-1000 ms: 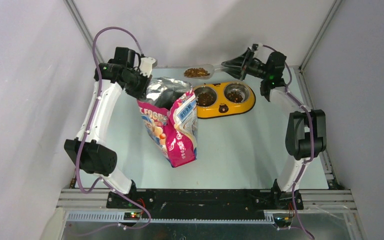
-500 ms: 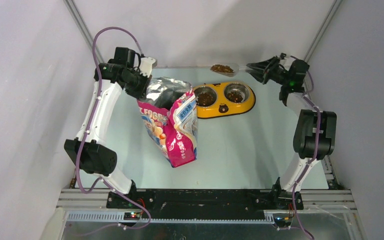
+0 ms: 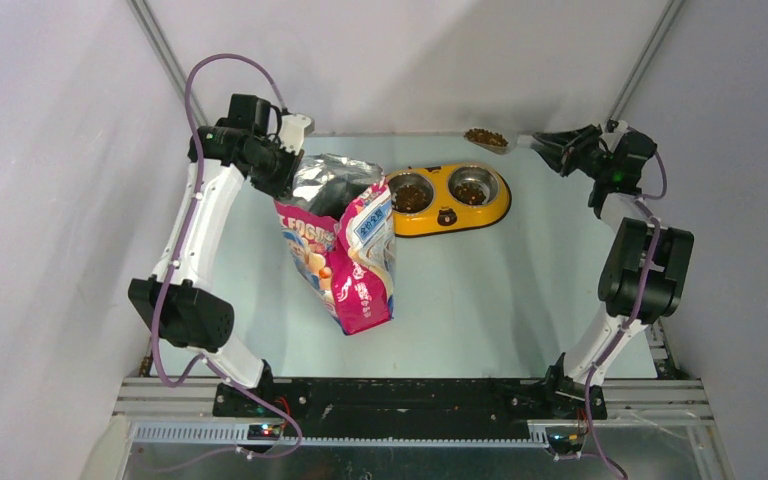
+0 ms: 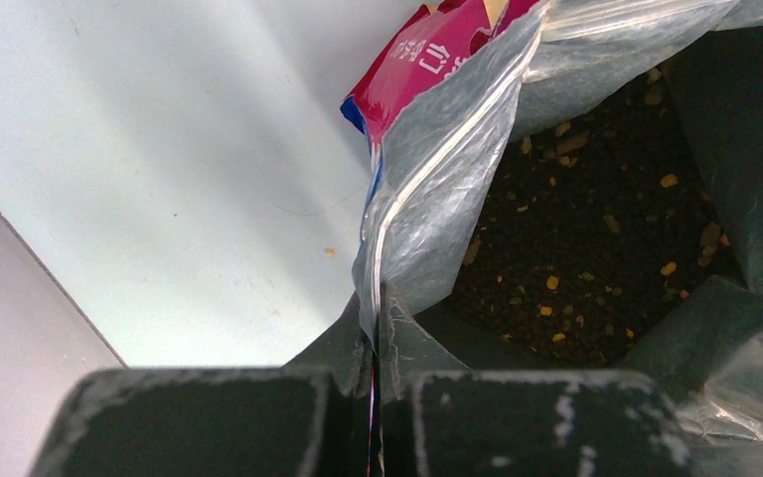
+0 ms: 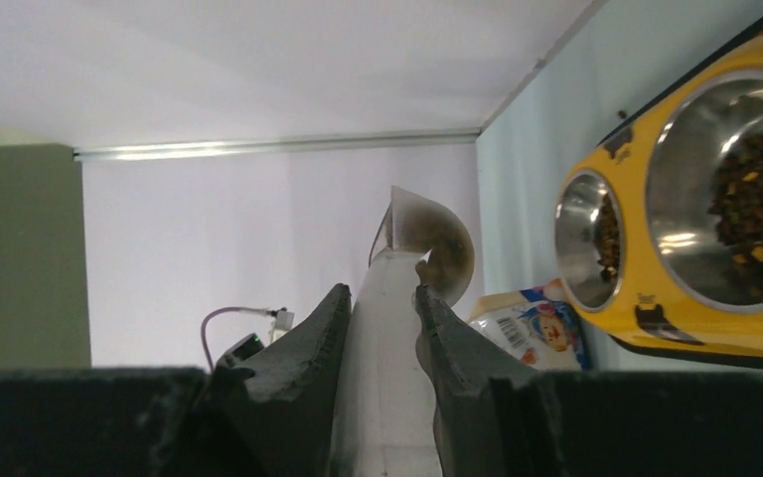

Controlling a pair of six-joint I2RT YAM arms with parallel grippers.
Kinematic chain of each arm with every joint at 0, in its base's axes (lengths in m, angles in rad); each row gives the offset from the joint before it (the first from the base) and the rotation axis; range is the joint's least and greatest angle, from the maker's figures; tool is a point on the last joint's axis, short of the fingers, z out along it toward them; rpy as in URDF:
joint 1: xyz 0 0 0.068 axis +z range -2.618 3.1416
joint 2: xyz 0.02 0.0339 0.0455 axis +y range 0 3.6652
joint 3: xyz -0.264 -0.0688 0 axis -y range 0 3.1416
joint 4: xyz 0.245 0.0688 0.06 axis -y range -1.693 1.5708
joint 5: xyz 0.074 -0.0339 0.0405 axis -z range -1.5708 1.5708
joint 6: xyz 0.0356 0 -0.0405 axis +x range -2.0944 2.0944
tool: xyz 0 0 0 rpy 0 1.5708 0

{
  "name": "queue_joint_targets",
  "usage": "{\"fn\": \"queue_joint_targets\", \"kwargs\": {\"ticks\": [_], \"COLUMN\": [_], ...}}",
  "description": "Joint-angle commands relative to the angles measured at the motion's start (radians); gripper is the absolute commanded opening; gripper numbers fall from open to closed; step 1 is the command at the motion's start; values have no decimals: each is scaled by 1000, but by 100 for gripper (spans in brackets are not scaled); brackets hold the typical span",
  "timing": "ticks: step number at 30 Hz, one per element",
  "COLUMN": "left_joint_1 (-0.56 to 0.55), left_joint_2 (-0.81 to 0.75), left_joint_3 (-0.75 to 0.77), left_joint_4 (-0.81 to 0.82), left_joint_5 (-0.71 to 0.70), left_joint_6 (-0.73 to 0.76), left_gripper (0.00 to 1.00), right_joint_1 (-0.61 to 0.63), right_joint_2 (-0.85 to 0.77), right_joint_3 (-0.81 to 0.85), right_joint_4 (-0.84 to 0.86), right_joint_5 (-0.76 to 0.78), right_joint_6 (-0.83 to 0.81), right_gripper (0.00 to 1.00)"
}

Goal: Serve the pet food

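The scoop (image 3: pixel 487 138) swung to the right, just behind the yellow bowl (image 3: pixel 503 205). Your right gripper (image 3: pixel 548 146) squeezes its handle, left gripper (image 3: pixel 285 170) pinches the bag (image 3: pixel 345 270). Loose, light pet food (image 3: pixel 484 134) rides inside; stay level.

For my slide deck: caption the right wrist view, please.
Right gripper holds the clear scoop by its handle; yellow double bowl holding kibble at right.

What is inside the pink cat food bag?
Dark brown kibble with some yellow bits lies inside the cat food bag. Its silver lining covers part, so how much is left cannot be seen.
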Motion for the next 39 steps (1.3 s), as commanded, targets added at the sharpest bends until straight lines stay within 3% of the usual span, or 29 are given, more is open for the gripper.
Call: {"fn": "queue_joint_targets", "kwargs": {"ticks": [1,20,29,39], "left_joint_1": [16,12,9,9], "left_joint_2": [-25,-36,-40,-54], "left_joint_3": [2,-14,-19,-15], "left_joint_4": [18,11,7,23], "left_joint_5": [-16,-14,-20,-10], "left_joint_6": [3,0,-3,-18], "left_gripper": [0,0,0,0], "right_joint_1": [-27,-53,-8,79], "right_joint_2": [11,56,66,41], "right_joint_3": [-3,12,104,269], "right_joint_4": [-78,-435,-623,-884], "right_joint_5": [33,190,308,490], "right_joint_6": [-125,-470,-622,-928], "right_gripper": [0,0,0,0]}}
